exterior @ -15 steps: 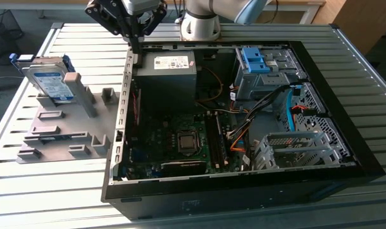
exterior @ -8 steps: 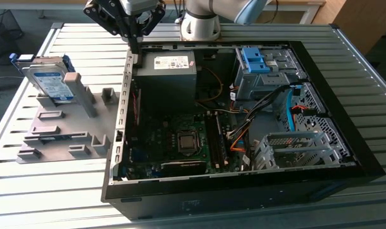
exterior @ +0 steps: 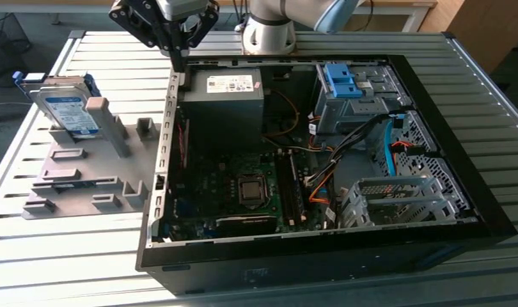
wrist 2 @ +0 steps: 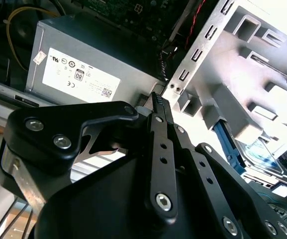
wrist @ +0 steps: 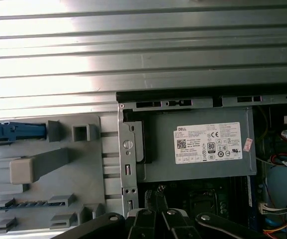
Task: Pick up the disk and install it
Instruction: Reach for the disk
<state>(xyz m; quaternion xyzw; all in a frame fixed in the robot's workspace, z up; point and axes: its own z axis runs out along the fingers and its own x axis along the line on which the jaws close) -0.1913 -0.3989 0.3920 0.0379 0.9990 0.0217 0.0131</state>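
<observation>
Disk upright in grey rack; tool near case corner, seemingly clenched, empty.

Greys and black, with sharp blue accents.
The disk is silver with a white-and-blue label and a bright blue frame. The fixture is plain grey, the gripper and computer case black, the power supply dark grey with a white label, and the table ribbed silver.

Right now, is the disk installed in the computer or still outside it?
Outside. The disk stands propped in the grey rack, beside the open computer.
</observation>
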